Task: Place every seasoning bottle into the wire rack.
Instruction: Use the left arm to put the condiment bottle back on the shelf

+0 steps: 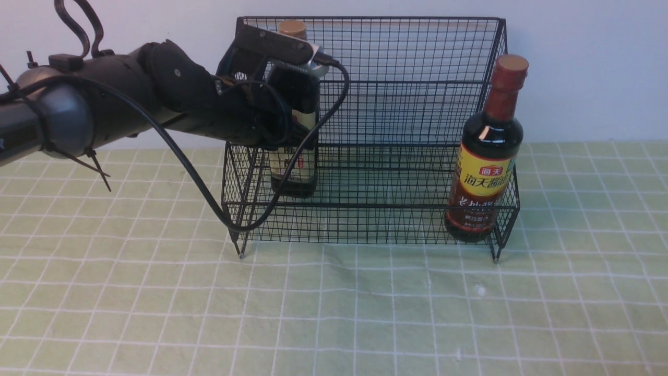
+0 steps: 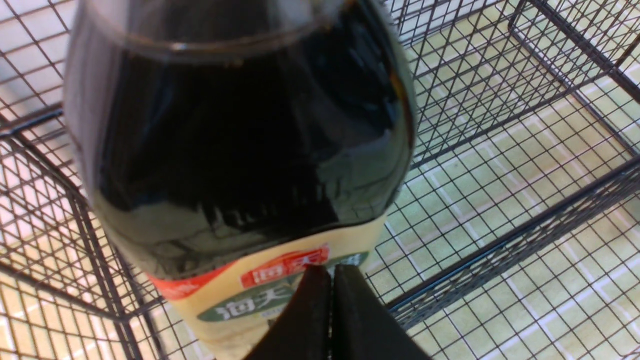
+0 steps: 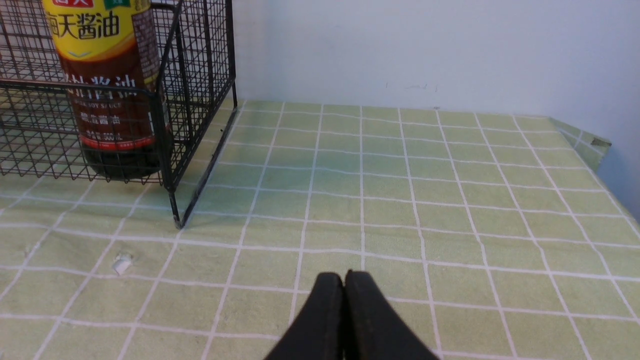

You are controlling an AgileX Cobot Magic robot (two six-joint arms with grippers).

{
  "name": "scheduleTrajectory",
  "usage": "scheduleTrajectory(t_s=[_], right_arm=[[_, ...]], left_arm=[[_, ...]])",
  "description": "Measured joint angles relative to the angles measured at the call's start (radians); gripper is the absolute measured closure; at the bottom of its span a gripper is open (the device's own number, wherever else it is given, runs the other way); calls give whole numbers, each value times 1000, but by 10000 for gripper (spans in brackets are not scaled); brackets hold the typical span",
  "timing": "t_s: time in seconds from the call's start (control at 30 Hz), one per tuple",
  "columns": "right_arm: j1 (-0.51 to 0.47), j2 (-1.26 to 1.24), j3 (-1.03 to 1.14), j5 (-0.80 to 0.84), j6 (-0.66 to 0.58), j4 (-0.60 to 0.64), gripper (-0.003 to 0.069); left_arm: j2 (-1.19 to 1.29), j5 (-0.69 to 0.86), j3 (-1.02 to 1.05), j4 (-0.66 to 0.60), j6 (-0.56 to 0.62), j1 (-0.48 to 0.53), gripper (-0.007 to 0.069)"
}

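Front view shows the black wire rack (image 1: 376, 172) holding both bottles: the gold-capped bottle (image 1: 293, 172) at its left end, the red-necked bottle (image 1: 488, 156) at its right. Little seems left. Left gripper (image 2: 331, 280) and right gripper (image 3: 344, 290) are both clenched, empty.

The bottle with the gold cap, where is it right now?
In the front view, the gold-capped bottle stands inside the wire rack at its left end, behind the left gripper.

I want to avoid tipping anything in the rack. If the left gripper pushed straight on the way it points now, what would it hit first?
Most likely the gold-capped bottle: the left gripper, jaws shut, points at its beige label from very close.
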Motion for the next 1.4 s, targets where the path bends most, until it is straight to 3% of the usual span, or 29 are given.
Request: scheduleTrajectory(t_s=[0.47,1.1,1.4], right_arm=[[0,0,0,0,0,0,671],[0,0,0,0,0,0,671],[0,0,0,0,0,0,671]], left_arm=[[14,58,0,-85,0,0,631],[19,-28,0,-112,0,-7,631],[-15,128,-2,-96,14,-7,631]])
